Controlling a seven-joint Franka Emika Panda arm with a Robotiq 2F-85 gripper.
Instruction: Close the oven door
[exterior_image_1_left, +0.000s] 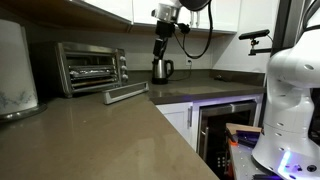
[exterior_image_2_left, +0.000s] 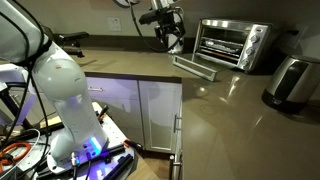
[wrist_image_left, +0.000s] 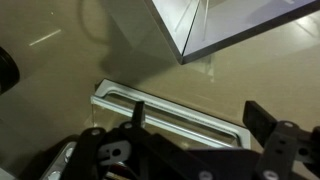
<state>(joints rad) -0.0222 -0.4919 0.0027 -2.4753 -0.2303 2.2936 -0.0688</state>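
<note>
The silver toaster oven (exterior_image_1_left: 90, 67) (exterior_image_2_left: 232, 45) stands on the counter against the wall, wire racks showing inside. Its oven door (exterior_image_1_left: 127, 94) (exterior_image_2_left: 194, 67) is folded down flat on the counter in front of it. In the wrist view the door (wrist_image_left: 165, 112) lies below me, metal frame and bar handle visible. My gripper (exterior_image_1_left: 161, 47) (exterior_image_2_left: 174, 38) (wrist_image_left: 200, 118) hangs open and empty above the door's far end, its fingers either side of the handle's end, apart from it.
A steel kettle (exterior_image_1_left: 162, 69) (exterior_image_2_left: 290, 82) stands on the counter beside the oven. A dark glass-fronted undercounter appliance (exterior_image_1_left: 226, 122) sits below the counter. The robot's white base (exterior_image_1_left: 288, 95) (exterior_image_2_left: 62, 100) stands on a cart. Wall cabinets (exterior_image_1_left: 120, 10) hang above.
</note>
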